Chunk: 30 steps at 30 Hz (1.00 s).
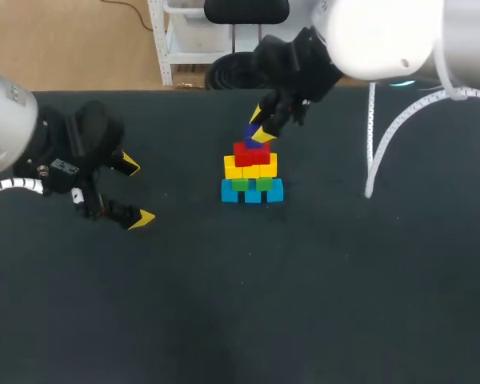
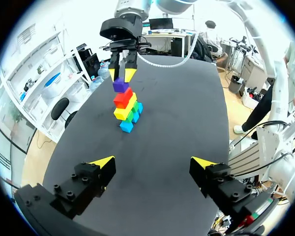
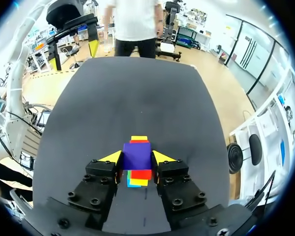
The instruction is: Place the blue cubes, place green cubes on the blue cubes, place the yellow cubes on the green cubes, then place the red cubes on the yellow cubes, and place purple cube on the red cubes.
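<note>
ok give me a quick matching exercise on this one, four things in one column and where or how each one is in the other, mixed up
Things:
1. purple cube
2. blue cubes
3. left gripper
4. red cubes

Places or states:
A. open, off to one side of the stack
B. lowest layer, on the table
C. between the right gripper's fingers
D. layer directly above the yellow cubes

Pairs: 1-C, 2-B, 3-A, 4-D

blue cubes [image 1: 252,194], green cubes [image 1: 240,185], yellow cubes [image 1: 250,168], red cubes [image 1: 251,152], purple cube [image 3: 136,155].
</note>
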Available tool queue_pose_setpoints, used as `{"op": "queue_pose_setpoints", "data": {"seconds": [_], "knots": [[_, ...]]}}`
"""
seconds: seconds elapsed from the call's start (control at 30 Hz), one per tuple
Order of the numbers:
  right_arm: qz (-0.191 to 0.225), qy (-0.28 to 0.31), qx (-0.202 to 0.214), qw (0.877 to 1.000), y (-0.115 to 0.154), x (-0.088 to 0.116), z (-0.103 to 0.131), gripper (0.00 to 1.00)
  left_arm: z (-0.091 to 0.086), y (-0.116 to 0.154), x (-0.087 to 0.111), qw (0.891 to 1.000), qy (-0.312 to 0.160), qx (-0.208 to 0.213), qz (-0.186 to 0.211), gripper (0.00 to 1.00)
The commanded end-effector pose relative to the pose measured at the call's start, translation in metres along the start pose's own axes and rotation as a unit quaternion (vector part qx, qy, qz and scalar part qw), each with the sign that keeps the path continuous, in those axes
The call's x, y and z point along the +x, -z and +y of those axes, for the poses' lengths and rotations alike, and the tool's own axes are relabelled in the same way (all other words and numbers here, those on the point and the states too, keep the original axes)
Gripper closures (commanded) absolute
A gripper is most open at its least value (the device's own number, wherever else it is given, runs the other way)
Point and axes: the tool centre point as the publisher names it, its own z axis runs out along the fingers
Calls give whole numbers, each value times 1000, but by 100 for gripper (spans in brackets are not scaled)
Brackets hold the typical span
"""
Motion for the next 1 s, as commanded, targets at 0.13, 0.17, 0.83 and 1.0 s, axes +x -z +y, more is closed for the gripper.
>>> {"op": "queue_pose_setpoints", "data": {"seconds": [0.13, 0.17, 0.83, 1.0], "knots": [[2, 0, -5, 1000, -5, -1, -4, 100, 1, -1, 0, 1000, 0, 0, 0, 0], [2, -1, -6, 1000, -5, -1, -4, 100, 1, -1, 0, 1000, 0, 0, 0, 0], [7, -6, -10, 1000, -11, 1, -6, 100, 1, -1, 0, 1000, 0, 0, 0, 0], [8, -8, -8, 1000, -11, 1, -7, 100, 1, -1, 0, 1000, 0, 0, 0, 0]]}}
